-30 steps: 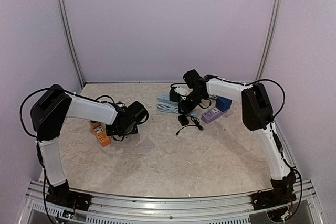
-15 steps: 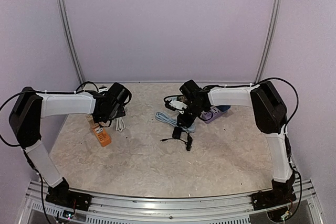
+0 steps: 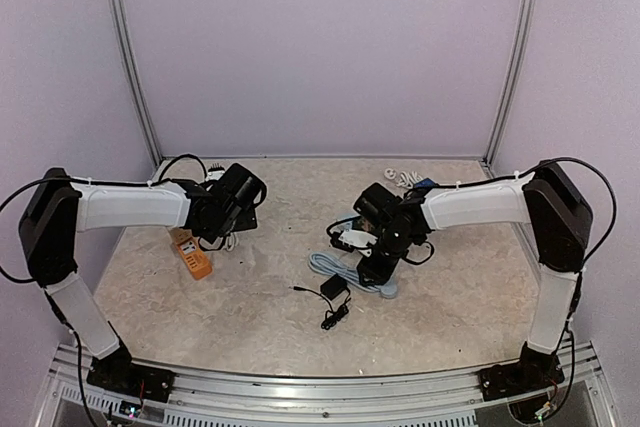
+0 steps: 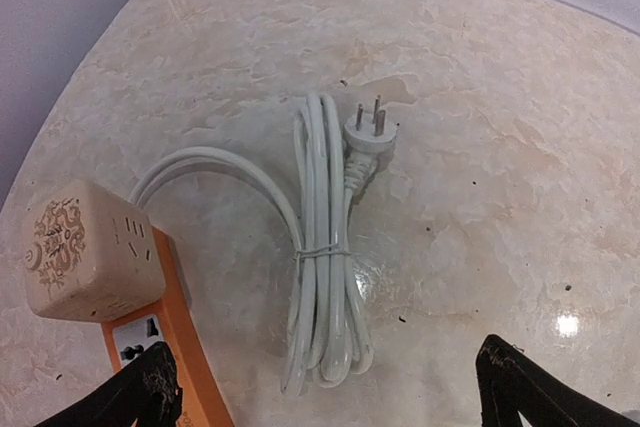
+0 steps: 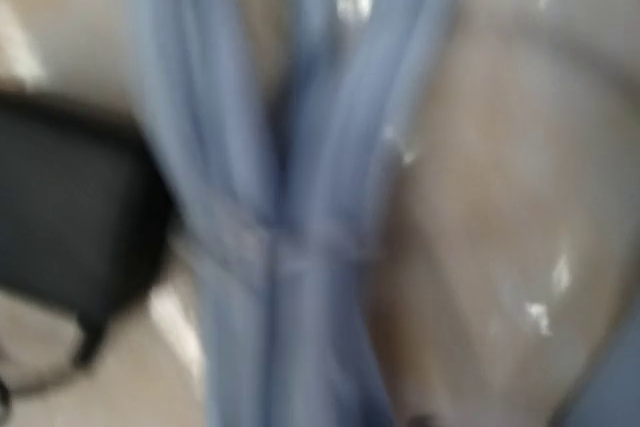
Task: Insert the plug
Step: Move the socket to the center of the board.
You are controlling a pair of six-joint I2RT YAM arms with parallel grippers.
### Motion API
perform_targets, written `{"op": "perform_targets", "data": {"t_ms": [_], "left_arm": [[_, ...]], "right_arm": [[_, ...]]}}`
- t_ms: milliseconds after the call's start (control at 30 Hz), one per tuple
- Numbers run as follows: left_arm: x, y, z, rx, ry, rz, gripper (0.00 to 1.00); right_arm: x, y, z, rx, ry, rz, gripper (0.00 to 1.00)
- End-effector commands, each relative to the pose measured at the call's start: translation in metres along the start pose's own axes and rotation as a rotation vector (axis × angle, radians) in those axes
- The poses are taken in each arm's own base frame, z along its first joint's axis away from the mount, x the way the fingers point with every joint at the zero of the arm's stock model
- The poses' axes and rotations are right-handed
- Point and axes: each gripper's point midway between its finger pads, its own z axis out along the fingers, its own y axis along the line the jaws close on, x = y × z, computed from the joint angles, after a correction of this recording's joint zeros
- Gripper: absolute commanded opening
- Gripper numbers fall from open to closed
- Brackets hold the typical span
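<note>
A white three-pin plug (image 4: 370, 133) lies on its tied white cable bundle (image 4: 325, 267), pins pointing to the far side. An orange power strip (image 4: 165, 347) with a beige cube adapter (image 4: 85, 247) lies left of it; it also shows in the top view (image 3: 192, 255). My left gripper (image 4: 335, 412) hovers over the bundle's near end, open wide and empty. My right gripper (image 3: 376, 265) is low over a blue-grey tied cable bundle (image 3: 345, 269), which fills the blurred right wrist view (image 5: 290, 197). Its jaws are hidden.
A black adapter (image 3: 335, 291) with a thin black cord lies in front of the blue-grey bundle. A small white cable (image 3: 403, 179) and a blue object (image 3: 424, 185) sit at the back right. Metal posts and walls enclose the table.
The right gripper moved from the back centre toward the front, and the blue-grey bundle and black adapter came with it. The left gripper rose over the white cable.
</note>
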Motion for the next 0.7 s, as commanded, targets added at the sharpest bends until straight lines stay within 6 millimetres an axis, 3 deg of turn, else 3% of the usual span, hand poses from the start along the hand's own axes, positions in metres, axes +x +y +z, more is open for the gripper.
{"op": "perform_targets", "data": {"t_ms": [0,67,167,333,433,667], "left_arm": [[0.008,-0.01,-0.005,0.034,0.005,0.013,0.99],[0.013,-0.01,-0.006,0.045,0.025,0.007,0.99],[0.015,-0.007,-0.015,0.066,0.029,-0.018,0.99],[0.018,0.007,-0.025,0.054,0.027,-0.031,0.99],[0.026,0.018,-0.025,0.03,0.039,-0.041,0.99],[0.038,0.037,-0.029,0.007,0.059,-0.09,0.99]], "right_arm": [[0.004,0.004,-0.03,0.04,-0.02,0.04,0.52],[-0.013,0.01,-0.05,0.087,-0.069,-0.036,0.61],[-0.031,0.013,-0.065,0.131,-0.084,-0.148,0.66],[-0.036,0.052,-0.05,0.042,-0.085,-0.526,0.69],[-0.047,0.055,-0.046,0.059,-0.08,-0.645,0.69],[-0.049,0.056,-0.016,0.022,-0.021,-0.896,0.65]]}}
